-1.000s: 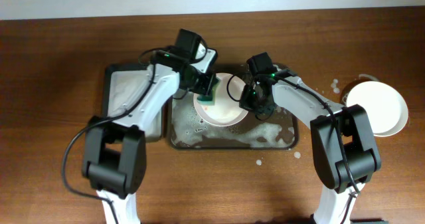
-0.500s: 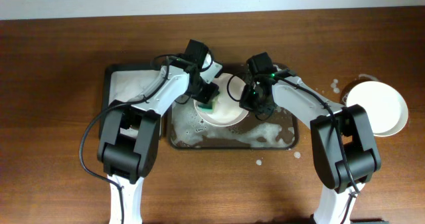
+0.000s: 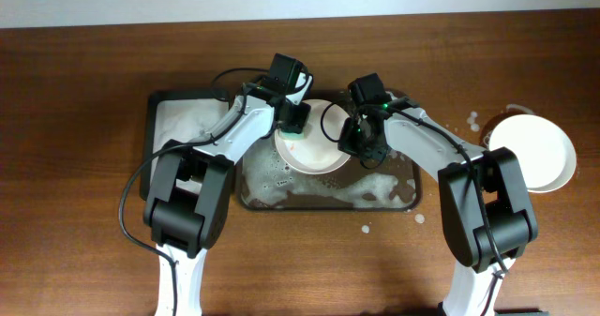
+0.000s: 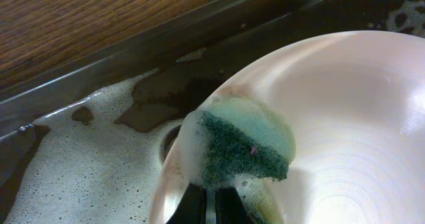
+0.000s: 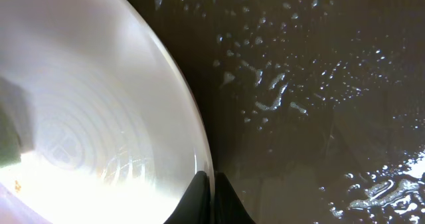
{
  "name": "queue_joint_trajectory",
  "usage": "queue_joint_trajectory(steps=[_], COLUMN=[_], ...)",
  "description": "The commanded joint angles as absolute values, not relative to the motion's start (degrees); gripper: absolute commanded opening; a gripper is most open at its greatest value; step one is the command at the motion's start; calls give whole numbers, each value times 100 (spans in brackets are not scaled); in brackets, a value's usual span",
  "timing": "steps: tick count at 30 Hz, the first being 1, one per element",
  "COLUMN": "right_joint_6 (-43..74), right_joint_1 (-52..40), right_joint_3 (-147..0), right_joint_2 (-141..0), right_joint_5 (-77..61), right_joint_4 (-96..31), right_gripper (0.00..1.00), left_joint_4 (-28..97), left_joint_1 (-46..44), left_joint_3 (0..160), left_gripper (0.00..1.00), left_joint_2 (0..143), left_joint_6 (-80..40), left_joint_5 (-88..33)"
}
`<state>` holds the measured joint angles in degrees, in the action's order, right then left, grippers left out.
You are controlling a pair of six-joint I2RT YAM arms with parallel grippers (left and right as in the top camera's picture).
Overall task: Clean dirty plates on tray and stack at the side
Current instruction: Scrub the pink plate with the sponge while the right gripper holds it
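A pale pink plate point(image 3: 314, 152) sits tilted in the foamy dark brown tray point(image 3: 323, 200). My left gripper point(image 3: 293, 119) is shut on a green sponge point(image 4: 240, 141) and presses it on the plate's far left rim; the plate fills the right of the left wrist view point(image 4: 352, 117). My right gripper point(image 3: 360, 147) is shut on the plate's right rim, seen in the right wrist view point(image 5: 211, 184) with the plate point(image 5: 86, 117) to its left. A stack of white plates point(image 3: 531, 152) lies on the tabletop at the right.
A smaller dark tray point(image 3: 173, 128) covered in foam lies against the main tray's left side. Foam point(image 4: 86, 164) pools beside the plate. Soap splashes point(image 3: 366, 229) dot the wood in front of the tray and near the stack.
My left gripper has moved the sponge from the plate's left middle down and toward its far rim. The right gripper and the plate have stayed put.
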<state>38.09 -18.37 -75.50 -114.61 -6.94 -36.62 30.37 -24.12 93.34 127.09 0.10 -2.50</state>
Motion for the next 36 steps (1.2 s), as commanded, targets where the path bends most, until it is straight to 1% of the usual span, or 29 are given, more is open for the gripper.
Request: queue_joint_trajectory(steps=[1,20,24,30,36], right_joint_6=[3667,3669,3667,3667,3667], right_joint_1=[-1874,-1874,-1874,-1874,-1874], right_joint_3=[-7555,-7555,-7555,-7555,-7555], right_joint_2=[-11568,-11568,-11568,-11568,-11568], right_joint_5=[-526,-526,-526,-526,-526], right_joint_4=[-3706,-3706,-3706,-3706,-3706], right_gripper=[4,4,4,4,4], left_joint_4=[3070,3114,3267,3986,4073], left_joint_1=[-2364,-2390,-2390,-2388,-2386], left_joint_3=[9282,9282,9310,9338,9360], left_gripper=[0,0,0,0,0], left_joint_2=[13170,13170,13166,13166,13166], left_joint_6=[-198,-220,-213,-217,-215], left_joint_5=[327,322,185,-290,-528])
